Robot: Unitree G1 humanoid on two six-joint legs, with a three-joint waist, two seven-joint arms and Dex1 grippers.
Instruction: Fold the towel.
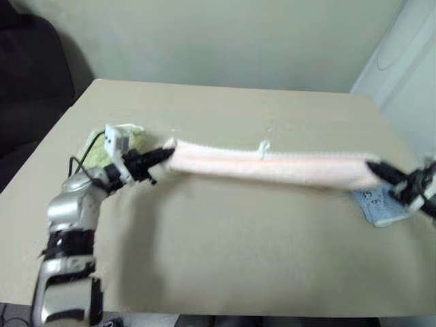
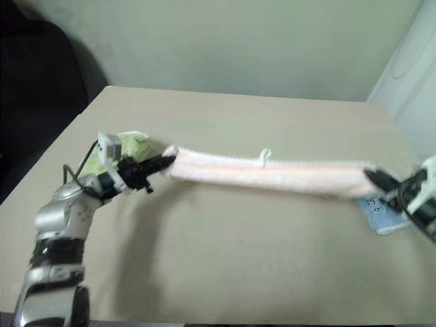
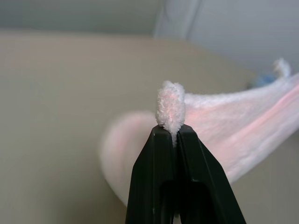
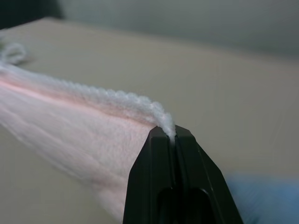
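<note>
A beige table (image 1: 225, 259) carries two small cloths — a light green cloth (image 2: 133, 144) near its left edge and a light blue cloth (image 1: 380, 207) near the right, well apart. A pale wall (image 1: 225, 41) stands behind.

Beige table (image 1: 225, 272), pale green wall (image 1: 231, 41) behind, dark chair (image 1: 30, 75) at left

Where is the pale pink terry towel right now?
The pale pink terry towel is stretched across the middle of the tan table, pinched at one end by the left gripper and at the other by the right gripper.
</note>
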